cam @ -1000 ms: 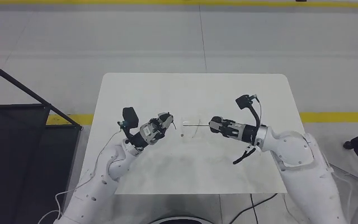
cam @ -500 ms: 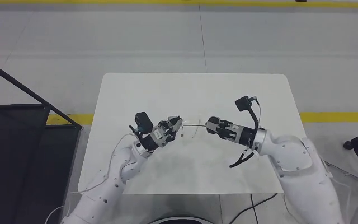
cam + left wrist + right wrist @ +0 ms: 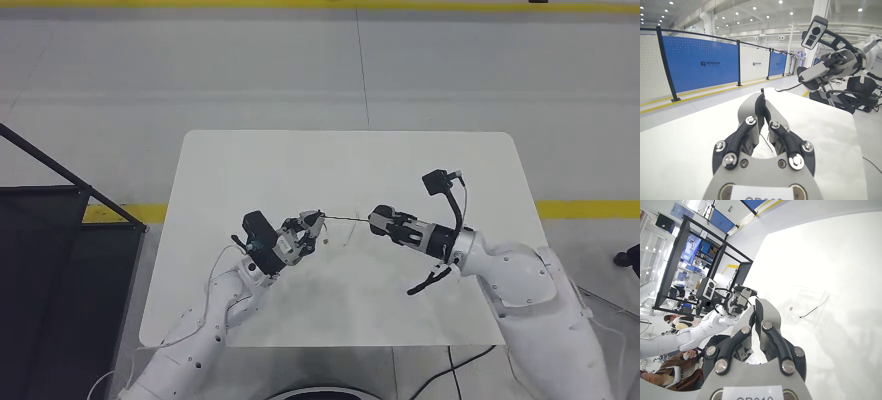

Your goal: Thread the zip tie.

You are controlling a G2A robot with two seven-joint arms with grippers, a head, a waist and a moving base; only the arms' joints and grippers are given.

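A thin black zip tie (image 3: 345, 219) stretches above the middle of the white table (image 3: 400, 170) between my two grippers. My left gripper (image 3: 312, 222) is shut on its head end. In the left wrist view the small head (image 3: 762, 90) sticks out past the left gripper (image 3: 762, 98), and a short strand hangs below the fingers. My right gripper (image 3: 376, 221) is shut on the strap. Its free tip (image 3: 779, 91) points toward the head, a short gap away. In the right wrist view the right gripper (image 3: 755, 310) faces the left gripper (image 3: 743, 294).
A clear plastic sheet (image 3: 810, 292) lies on the table beneath the grippers, with a thin dark strand (image 3: 810, 313) on it. A black frame (image 3: 40, 160) stands off the table's left side. Bare tabletop surrounds the arms.
My left gripper has moved right toward the right gripper, closing the gap between them. The right gripper has shifted only slightly left.
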